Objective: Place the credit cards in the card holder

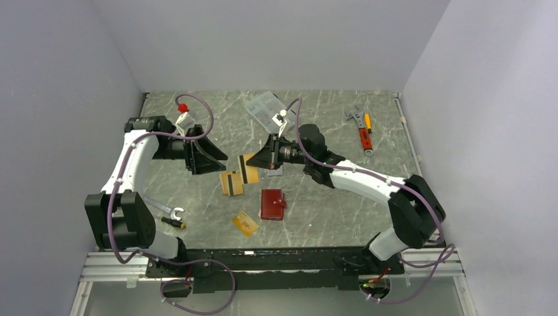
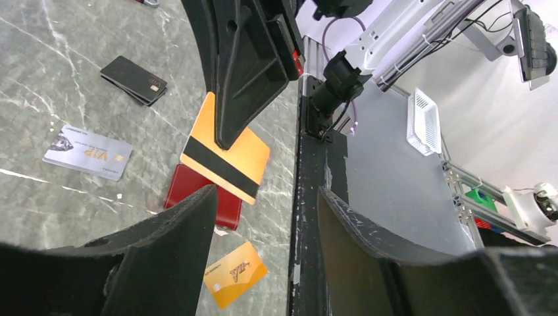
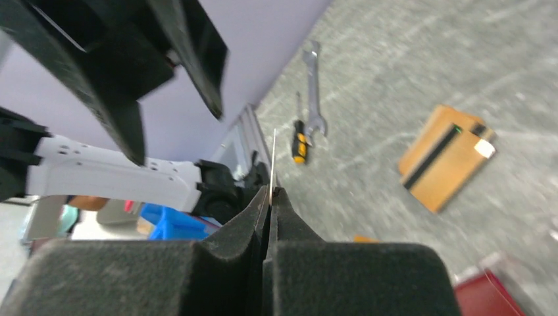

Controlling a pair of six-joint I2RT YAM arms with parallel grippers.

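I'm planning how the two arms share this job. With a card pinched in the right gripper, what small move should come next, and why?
Probably carry the card in the right gripper toward the red card holder. The holder appears folded shut on the table, while the right gripper is shut on the striped orange card, which can go straight to the holder.

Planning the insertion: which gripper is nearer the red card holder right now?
Right. The right gripper, shut on a striped orange card, hangs just beyond the card holder. The left gripper, open, is farther off, beyond it and to the left.
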